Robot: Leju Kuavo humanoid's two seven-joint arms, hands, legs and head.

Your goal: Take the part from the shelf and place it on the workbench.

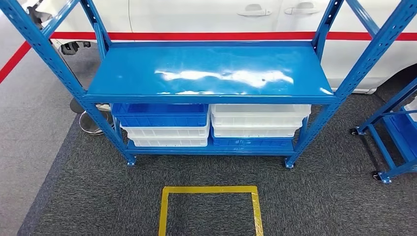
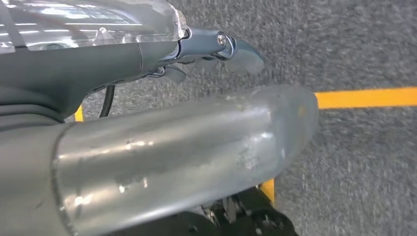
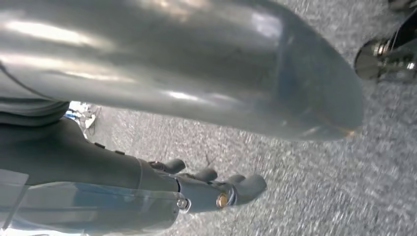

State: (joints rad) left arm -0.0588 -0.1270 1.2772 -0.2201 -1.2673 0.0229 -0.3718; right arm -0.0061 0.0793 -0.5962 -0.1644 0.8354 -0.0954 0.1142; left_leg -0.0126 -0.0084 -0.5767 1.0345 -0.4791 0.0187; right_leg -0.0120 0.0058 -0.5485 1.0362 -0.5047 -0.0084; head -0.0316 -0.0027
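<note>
Left hand [image 2: 196,54] and right hand [image 3: 206,189] hang over grey carpet [image 2: 354,44], fingers loosely apart, holding nothing; yellow tape [image 2: 366,97] lies beyond the left hand.

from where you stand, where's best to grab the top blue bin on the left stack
Probably its front rim, coming straight from the front: the blue bin sits atop two white bins, close under the shelf board, with an upright post at its left.

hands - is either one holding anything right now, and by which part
Nothing is held. The left hand and the right hand both hang over the grey carpet with nothing between their fingers. The blue shelf has a bare top board.
</note>
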